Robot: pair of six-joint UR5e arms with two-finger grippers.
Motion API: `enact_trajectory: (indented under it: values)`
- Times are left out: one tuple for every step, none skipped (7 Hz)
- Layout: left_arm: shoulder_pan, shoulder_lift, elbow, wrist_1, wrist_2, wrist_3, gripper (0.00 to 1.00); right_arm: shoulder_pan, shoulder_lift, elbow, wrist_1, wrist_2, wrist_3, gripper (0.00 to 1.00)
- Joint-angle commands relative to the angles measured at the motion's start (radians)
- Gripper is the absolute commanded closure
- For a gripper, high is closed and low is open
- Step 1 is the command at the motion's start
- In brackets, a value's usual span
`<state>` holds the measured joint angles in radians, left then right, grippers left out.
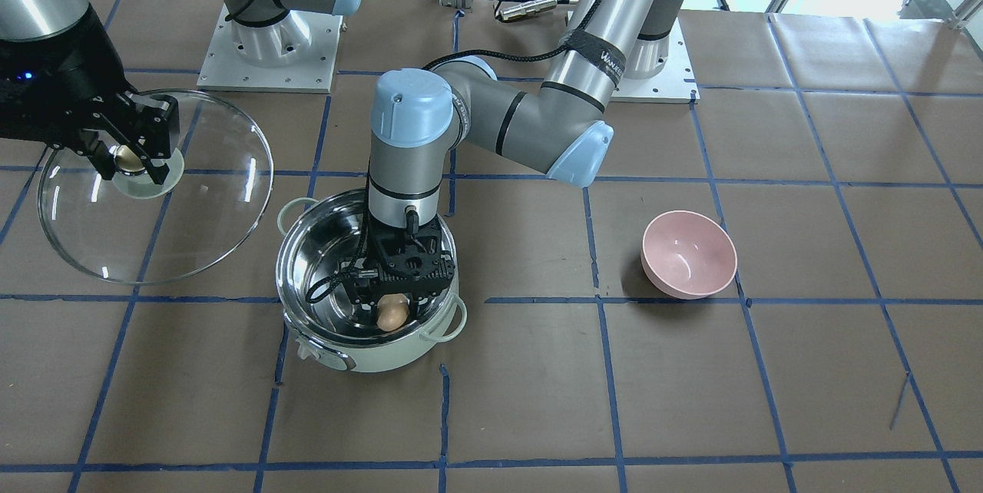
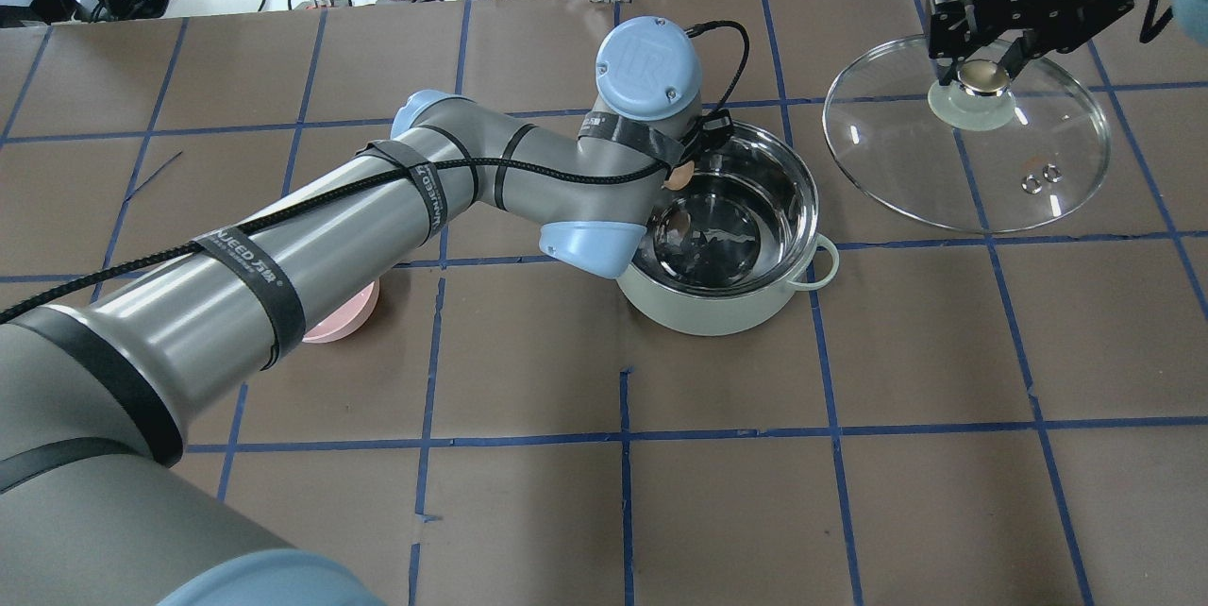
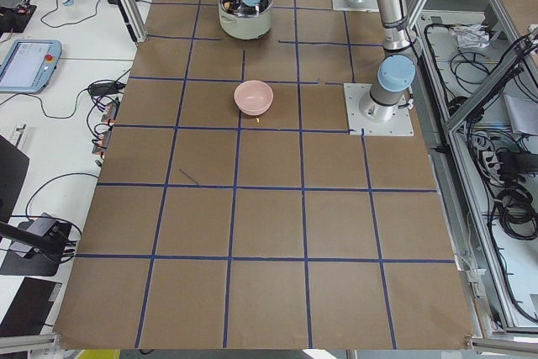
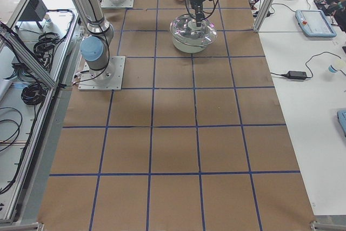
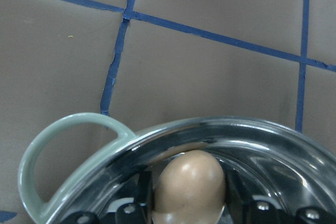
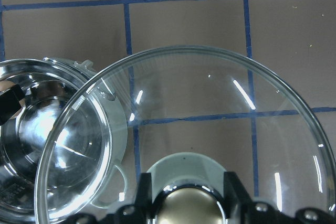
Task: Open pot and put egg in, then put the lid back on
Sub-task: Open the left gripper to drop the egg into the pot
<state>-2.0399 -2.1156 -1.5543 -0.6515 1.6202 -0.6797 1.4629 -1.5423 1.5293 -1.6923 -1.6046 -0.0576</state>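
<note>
Left end effector (image 1: pixel 393 307) inside round mint-green steel-lined pot (image 1: pixel 370 356), near rim – letting go of small brown egg (image 5: pixel 190 184). Right end effector (image 1: pixel 130 160) – clamped on knob (image 6: pixel 185 206) of clear glass dome lid (image 1: pixel 209 226), apart from pot.

We see the left arm (image 2: pixel 377 238) and right arm (image 1: pixel 34 1), shiny grey tubes with light blue caps (image 2: pixel 648 68). Black bands (image 2: pixel 257 280) hold a black cable (image 2: pixel 566 179). The left pincer (image 1: pixel 393 314) is black.

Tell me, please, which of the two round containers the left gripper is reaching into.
The mint-green pot with the steel interior: the left gripper is letting go of the egg within its rim. The pink bowl stands apart, empty.
</note>
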Motion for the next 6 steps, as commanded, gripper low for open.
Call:
enact_trajectory:
  values:
    - [0.000, 0.034, 0.002, 0.001, -0.002, 0.003, 0.09, 0.008, -0.001, 0.002, -0.003, 0.002, 0.010, 0.61]
    - [0.001, 0.061, -0.001, 0.000, -0.002, 0.009, 0.03, 0.008, -0.001, 0.002, -0.003, 0.003, 0.012, 0.62]
    - [0.012, 0.084, -0.004, -0.010, -0.005, 0.018, 0.00, 0.008, -0.002, 0.003, -0.001, 0.003, 0.012, 0.62]
    - [0.054, 0.115, -0.003, -0.054, -0.014, 0.038, 0.00, 0.022, 0.001, 0.005, -0.001, 0.003, 0.013, 0.62]
    - [0.117, 0.185, -0.004, -0.185, -0.057, 0.107, 0.00, 0.058, 0.008, 0.011, -0.003, 0.000, 0.025, 0.62]
    - [0.194, 0.274, -0.006, -0.362, -0.072, 0.197, 0.00, 0.086, 0.014, 0.014, -0.004, 0.002, 0.056, 0.62]
